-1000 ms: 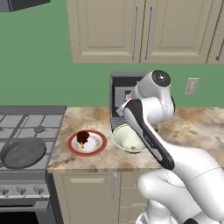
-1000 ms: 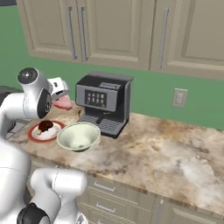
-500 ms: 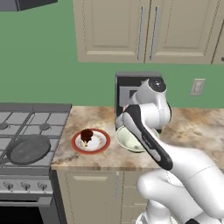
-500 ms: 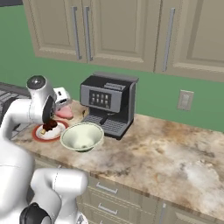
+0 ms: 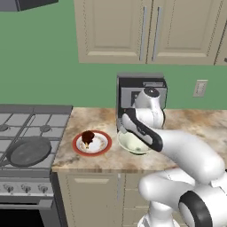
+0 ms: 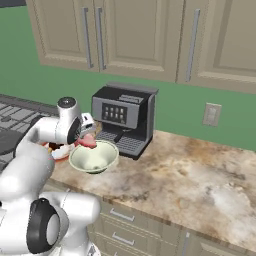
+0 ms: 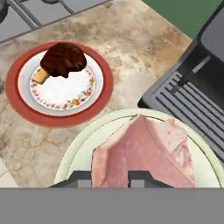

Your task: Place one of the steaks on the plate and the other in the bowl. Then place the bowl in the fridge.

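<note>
My gripper [image 7: 110, 178] is shut on the pale pink steak [image 7: 144, 153] and holds it just above the pale bowl [image 7: 78, 146]. In the right base view the gripper [image 6: 85, 136] hangs over the bowl's [image 6: 95, 159] back left rim with the pink steak [image 6: 89, 142] below it. The dark brown steak [image 7: 63, 59] lies on the red-rimmed plate [image 7: 17, 109], which stands to the left of the bowl [image 5: 133, 145] on the counter. In the left base view the plate [image 5: 78, 149] carries the dark steak [image 5: 88, 136]. The fridge is out of view.
A black coffee machine [image 6: 122, 117] stands right behind the bowl, close to the hand. On the left is a stove with a grey pan [image 5: 29, 150]. Beige cabinets hang above. The marbled counter [image 6: 200, 175] stretches bare to the right.
Both base views have shifted a little. The gripper has carried the pink steak from above the plate's side over to the bowl and lower. The dark steak stays on the plate.
</note>
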